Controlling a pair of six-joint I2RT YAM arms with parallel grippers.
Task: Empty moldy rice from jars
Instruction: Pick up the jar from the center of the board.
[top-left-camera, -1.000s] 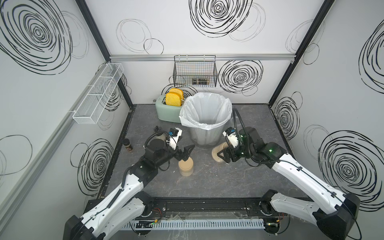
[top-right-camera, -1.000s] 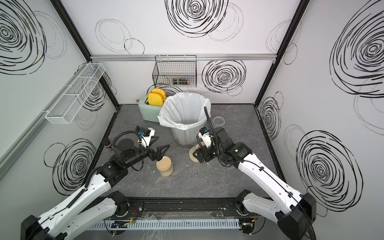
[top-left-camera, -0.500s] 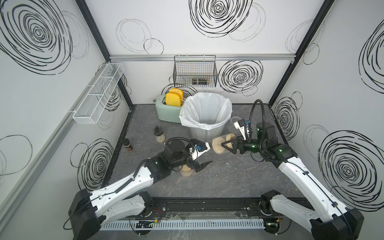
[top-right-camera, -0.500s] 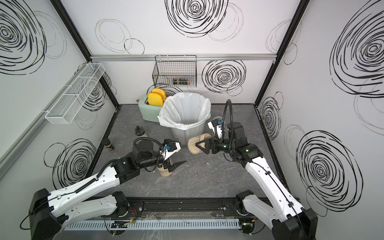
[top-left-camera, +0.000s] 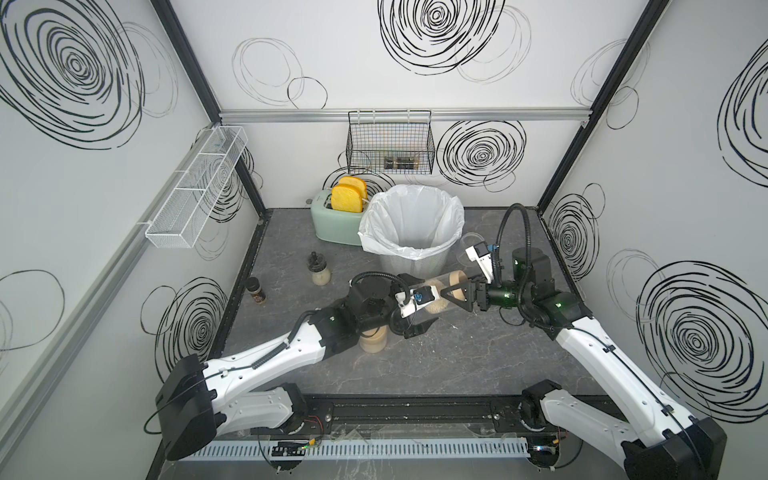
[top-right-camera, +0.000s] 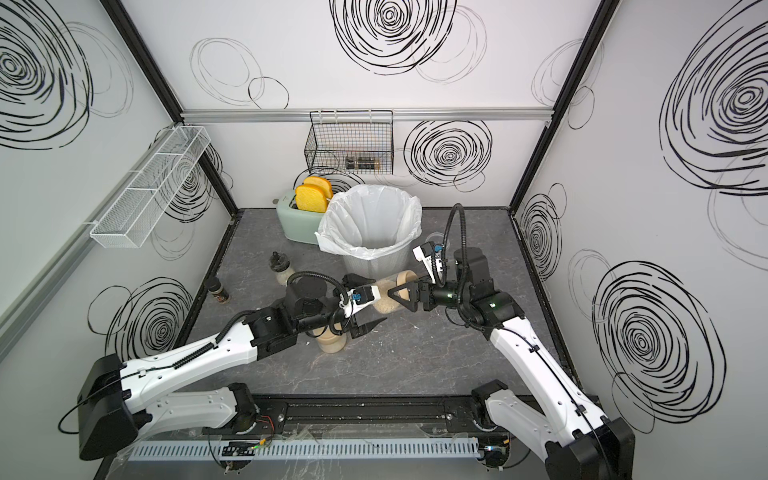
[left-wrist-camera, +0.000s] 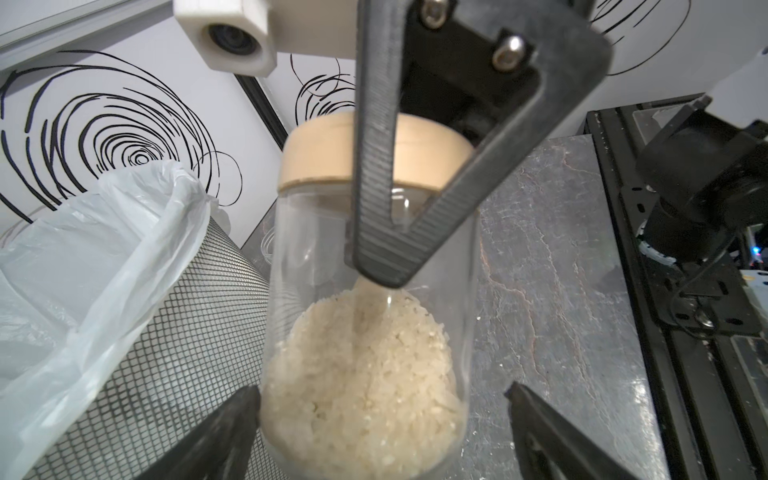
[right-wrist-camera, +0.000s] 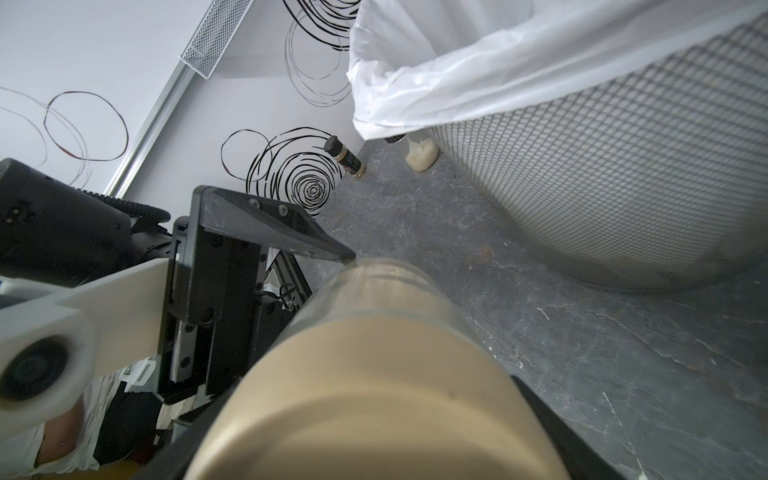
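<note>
The right gripper (top-left-camera: 451, 296) clamps the lidded jar (top-left-camera: 434, 306) of moldy rice (left-wrist-camera: 361, 374) horizontally. The left gripper (left-wrist-camera: 382, 392) straddles its base, jaws released.

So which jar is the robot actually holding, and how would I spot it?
Find the silver mesh waste bin lined with a white bag. Right in front of it, a clear cylindrical jar with a tan lid hangs sideways in the air, its lid end gripped by the right arm's black tool. Its look-alike stands upright on the grey table.
</note>
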